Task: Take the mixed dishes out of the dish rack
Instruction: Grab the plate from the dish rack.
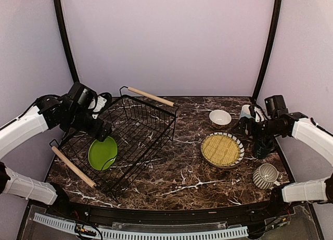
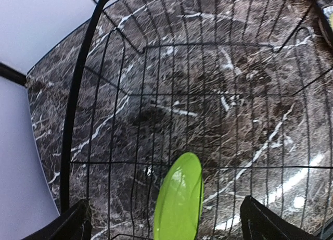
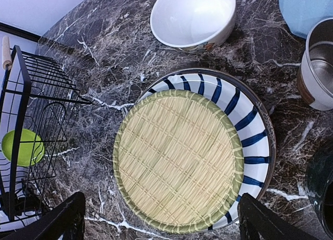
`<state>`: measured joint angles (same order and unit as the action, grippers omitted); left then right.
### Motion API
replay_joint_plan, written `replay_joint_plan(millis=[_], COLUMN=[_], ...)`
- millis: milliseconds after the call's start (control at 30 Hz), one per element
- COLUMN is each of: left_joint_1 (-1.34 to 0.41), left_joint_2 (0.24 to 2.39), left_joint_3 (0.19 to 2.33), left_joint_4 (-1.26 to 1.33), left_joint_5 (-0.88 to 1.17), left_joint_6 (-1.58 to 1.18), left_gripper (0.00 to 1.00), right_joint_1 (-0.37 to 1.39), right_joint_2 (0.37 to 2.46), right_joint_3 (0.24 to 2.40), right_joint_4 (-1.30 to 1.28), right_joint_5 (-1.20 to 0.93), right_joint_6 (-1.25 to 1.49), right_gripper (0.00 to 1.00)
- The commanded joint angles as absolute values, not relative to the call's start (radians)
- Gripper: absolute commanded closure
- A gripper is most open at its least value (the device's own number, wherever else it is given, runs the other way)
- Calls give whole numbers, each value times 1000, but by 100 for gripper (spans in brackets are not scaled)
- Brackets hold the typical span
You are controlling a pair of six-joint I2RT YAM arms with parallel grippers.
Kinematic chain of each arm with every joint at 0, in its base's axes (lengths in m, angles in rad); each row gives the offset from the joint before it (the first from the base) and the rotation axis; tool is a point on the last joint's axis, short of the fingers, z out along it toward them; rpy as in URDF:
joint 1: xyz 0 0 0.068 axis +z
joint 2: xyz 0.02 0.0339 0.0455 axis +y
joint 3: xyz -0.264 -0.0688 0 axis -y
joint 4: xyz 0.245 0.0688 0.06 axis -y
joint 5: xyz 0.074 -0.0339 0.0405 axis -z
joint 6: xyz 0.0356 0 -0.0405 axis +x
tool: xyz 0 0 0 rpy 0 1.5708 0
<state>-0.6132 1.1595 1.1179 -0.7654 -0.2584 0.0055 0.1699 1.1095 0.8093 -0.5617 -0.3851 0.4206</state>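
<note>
The dish rack [image 1: 148,126], a black wire basket with wooden rod handles, stands left of centre and also shows in the right wrist view [image 3: 31,94]. A lime green plate [image 1: 102,153] leans on edge inside it. My left gripper [image 1: 102,129] hovers open at the rack's left rim, and in its own view the gripper [image 2: 169,222] has the plate [image 2: 179,201] rising between its spread fingers without touching them. My right gripper [image 3: 164,219] is open and empty above the right edge of the olive-yellow plate [image 3: 177,159]. That plate lies on the striped plate [image 3: 252,130].
On the table at right stand a cream bowl [image 1: 220,117], a light blue cup [image 3: 304,11], a small white cup [image 3: 320,68], a dark teal mug [image 1: 263,146] and a striped mug [image 1: 266,176]. Tent walls close in on both sides.
</note>
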Motion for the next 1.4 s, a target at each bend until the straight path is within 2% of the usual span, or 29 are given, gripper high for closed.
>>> replay_joint_plan(millis=[0,167,367,700,1033,1367], left_joint_1=[-549,-514,-497,-495,-495,-495], left_joint_2=[1199,1248,1296,1314,1367,1362], left_joint_3=[1082,1055,1041,1042,1064,1114], left_joint_4=[-858,-850,-837,-838,-871,-906], left_joint_5=[-263,-252,-257,-221,-185,-187], left_joint_6=[26,35,49,53,54,64], left_gripper=[1,1,9,35,69,86], right_joint_1=[175,175,175,175,175,174], right_joint_2=[1081,1067,1072,1088,1091,1092], right_joint_3=[812,808,805,797,811,819], right_joint_4=[-534,-536,-530,-512,-518,-517], right_joint_5=[-403,-406,-415,-429,-433,-435], right_joint_6=[416,418,419,423,421,420], right_gripper=[1,1,1,1,1,1])
